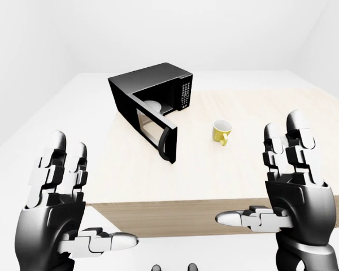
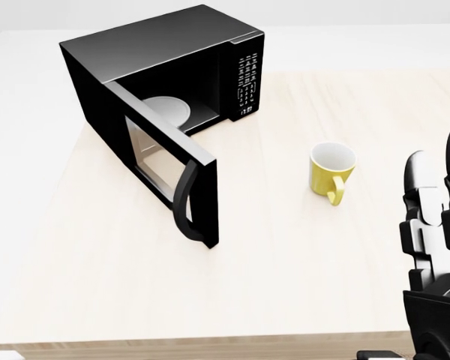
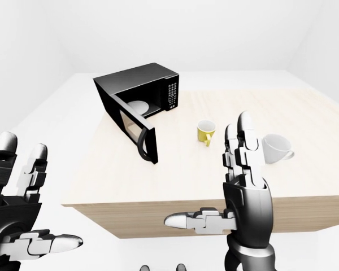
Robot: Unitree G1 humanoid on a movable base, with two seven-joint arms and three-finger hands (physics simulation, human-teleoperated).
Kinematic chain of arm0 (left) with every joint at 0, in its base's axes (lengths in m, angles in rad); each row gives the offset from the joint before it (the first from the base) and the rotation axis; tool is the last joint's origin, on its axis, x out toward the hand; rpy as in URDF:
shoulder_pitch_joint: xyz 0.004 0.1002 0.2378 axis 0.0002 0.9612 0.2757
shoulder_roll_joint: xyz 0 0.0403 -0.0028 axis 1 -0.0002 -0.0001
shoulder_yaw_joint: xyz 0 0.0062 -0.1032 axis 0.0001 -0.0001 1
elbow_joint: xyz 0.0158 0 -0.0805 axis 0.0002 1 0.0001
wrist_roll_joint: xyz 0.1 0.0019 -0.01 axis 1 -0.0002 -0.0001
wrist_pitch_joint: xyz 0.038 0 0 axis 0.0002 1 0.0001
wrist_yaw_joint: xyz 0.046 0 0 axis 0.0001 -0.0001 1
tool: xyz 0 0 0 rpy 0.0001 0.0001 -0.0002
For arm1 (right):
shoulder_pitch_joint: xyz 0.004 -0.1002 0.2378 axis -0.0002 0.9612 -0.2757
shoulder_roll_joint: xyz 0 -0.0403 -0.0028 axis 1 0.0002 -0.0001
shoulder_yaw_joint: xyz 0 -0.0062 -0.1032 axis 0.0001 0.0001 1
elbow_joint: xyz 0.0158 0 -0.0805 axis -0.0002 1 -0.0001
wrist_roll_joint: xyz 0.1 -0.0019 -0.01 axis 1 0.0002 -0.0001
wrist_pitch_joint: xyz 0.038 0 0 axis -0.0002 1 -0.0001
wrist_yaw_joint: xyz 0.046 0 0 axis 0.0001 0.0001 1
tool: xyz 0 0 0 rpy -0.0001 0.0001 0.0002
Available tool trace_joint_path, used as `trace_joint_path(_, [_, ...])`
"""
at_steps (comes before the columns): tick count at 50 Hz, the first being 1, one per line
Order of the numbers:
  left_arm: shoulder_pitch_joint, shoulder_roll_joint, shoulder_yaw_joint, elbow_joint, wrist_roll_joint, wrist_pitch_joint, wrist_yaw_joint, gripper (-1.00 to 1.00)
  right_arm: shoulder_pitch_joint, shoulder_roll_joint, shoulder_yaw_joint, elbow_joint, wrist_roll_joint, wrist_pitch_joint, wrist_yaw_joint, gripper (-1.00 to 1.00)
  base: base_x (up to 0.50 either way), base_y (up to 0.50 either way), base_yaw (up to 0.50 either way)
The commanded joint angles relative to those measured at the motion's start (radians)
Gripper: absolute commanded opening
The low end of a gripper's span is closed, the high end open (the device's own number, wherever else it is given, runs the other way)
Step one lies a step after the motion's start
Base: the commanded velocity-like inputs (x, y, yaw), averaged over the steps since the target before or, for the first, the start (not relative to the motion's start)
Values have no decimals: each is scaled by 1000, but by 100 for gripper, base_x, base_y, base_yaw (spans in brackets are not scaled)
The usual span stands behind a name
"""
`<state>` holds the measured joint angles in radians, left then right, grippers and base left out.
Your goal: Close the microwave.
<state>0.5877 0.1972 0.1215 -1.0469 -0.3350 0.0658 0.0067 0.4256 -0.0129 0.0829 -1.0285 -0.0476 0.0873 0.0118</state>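
Note:
A black microwave [image 2: 165, 64] stands on the pale wooden table [image 2: 82, 285] toward the upper left of the head view. Its door [image 2: 165, 169] is swung wide open toward me, handle at the free edge, and a white turntable plate [image 2: 167, 110] shows inside. My left hand [image 1: 65, 200] is open at the lower left of the left-eye view, off the table's near edge. My right hand [image 1: 285, 180] is open at the lower right, over the table's near edge. Both hands are empty and well short of the door.
A yellow mug [image 2: 332, 170] stands on the table to the right of the microwave. A white mug [image 3: 277, 148] stands farther right, partly hidden by my right hand. White floor and walls surround the table.

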Motion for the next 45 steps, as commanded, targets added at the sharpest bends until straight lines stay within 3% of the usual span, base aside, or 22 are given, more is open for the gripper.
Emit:
trace_joint_path(1, [0,-6,-2,0,5,4,-5,100,3,-5,8,9,-6,0,-6,100,0,50,0])
trace_joint_path(7, [7,-3,-3,0,-1,-4,-6,100,6,-7,12,6,-7,0,-8,100,0,50,0])
trace_joint_path(15, [-3,-18,-1,0,10,13,-17,100,1,-9,11,14,-5,0,-9,100,0,50,0])
trace_joint_path(45, [-14,-18,-27,0,36,21,-13,100,-1,-26,45,49,-62,0,-35,100,0,48,0])
